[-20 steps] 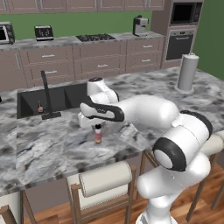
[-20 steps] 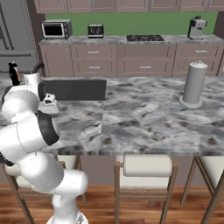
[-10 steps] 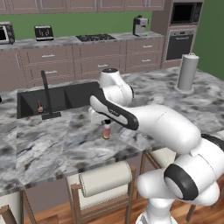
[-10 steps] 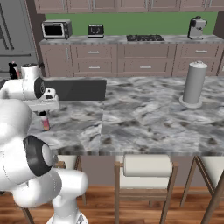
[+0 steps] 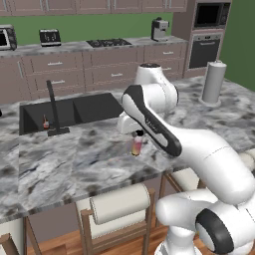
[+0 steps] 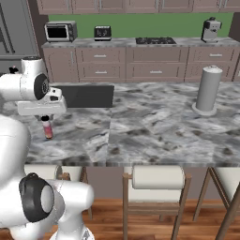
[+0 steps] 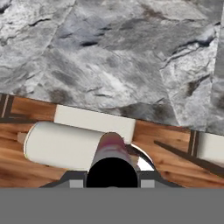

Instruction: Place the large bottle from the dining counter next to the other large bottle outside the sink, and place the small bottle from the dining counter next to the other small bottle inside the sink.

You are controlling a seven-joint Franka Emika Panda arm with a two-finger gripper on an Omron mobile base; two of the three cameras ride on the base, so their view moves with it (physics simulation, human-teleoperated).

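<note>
1. The small bottle hangs upright from my jaws, clamped by its dark top; in the hand view this top fills the space between my tips.
2. It sits low over the marble surface, near the front edge and well apart from the sink. I cannot tell whether its base touches the surface or clears it.
3. The other small bottle stands inside the sink, beside the base of the faucet.
4. Judged stage: carrying the small bottle away from the sink; release not yet done.
5. Risks:
   - The grip is high on the bottle, so a fast swing could make it pivot or slip.
   - A low path could catch its base on the sink rim.
   - The faucet stands by the sink; my arm could strike it.
   - A careless set-down could topple the other small bottle.
</note>
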